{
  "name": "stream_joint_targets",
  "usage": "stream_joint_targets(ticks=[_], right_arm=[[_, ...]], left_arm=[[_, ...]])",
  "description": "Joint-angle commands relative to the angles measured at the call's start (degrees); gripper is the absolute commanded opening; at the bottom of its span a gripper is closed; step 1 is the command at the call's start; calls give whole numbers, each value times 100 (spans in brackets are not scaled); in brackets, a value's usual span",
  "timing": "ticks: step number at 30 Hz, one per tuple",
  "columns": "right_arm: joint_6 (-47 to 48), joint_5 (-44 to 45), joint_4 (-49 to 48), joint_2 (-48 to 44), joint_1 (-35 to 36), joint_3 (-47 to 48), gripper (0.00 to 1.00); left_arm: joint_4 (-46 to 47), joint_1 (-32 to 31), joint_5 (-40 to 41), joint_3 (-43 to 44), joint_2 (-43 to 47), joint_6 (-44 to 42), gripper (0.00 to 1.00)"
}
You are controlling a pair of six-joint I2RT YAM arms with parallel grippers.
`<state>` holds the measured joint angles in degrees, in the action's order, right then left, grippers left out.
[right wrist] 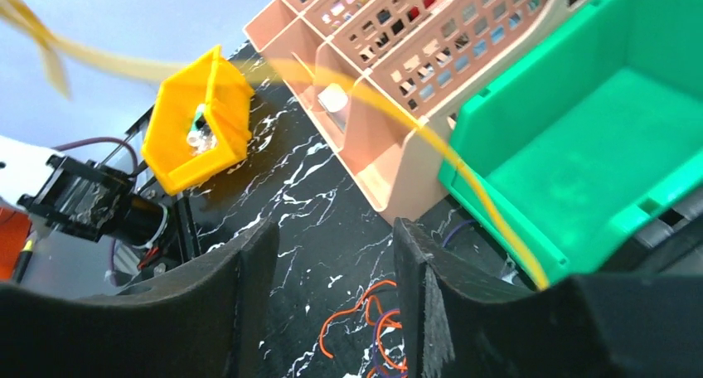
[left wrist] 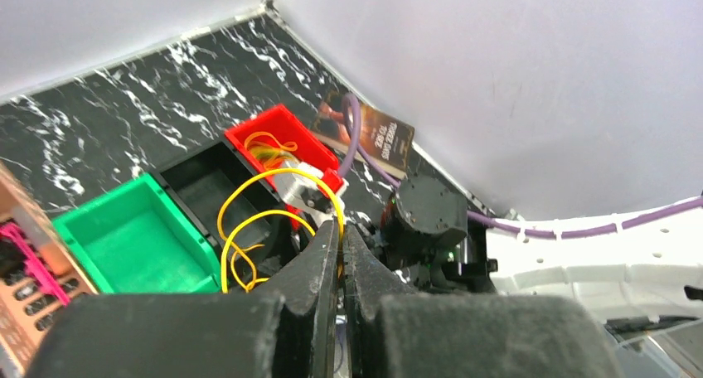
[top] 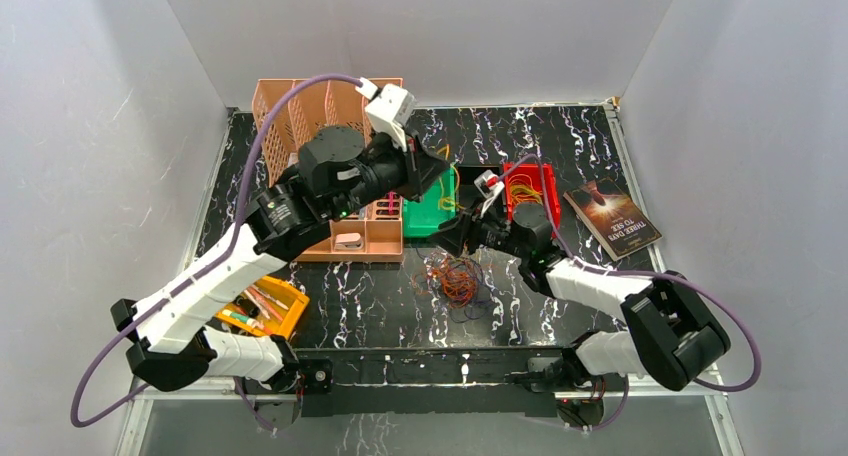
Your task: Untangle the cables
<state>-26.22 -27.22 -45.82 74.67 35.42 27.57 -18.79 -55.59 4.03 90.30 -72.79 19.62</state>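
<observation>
A tangle of thin orange, red and dark cables lies on the black marble table, just in front of my right gripper. My left gripper is shut on a yellow cable, whose loops hang over the green bin and the black bin. In the top view the left gripper is held above the green bin. My right gripper is open and empty well above the table, with orange and purple cable ends below its right finger. The yellow cable crosses its view, blurred.
A red bin holds yellow and orange cables. A book lies at the right. A pink mesh organizer stands at the back left. An orange-yellow bin with pens sits near the left arm's base. White walls enclose the table.
</observation>
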Motion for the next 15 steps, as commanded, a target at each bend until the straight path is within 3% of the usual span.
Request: stream_joint_targets(ticks=[1,8,15], right_arm=[[-2,586,340,-475,59,-155,58],[18,676,1271,-1541,62,-447,53],[80,757,2270,-2573,64,-436,63]], left_arm=[[-327,22,490,644,98,-439,1],[-415,22,1083,830,211,-774,2],[-415,20,1196,839,291,-845,3]])
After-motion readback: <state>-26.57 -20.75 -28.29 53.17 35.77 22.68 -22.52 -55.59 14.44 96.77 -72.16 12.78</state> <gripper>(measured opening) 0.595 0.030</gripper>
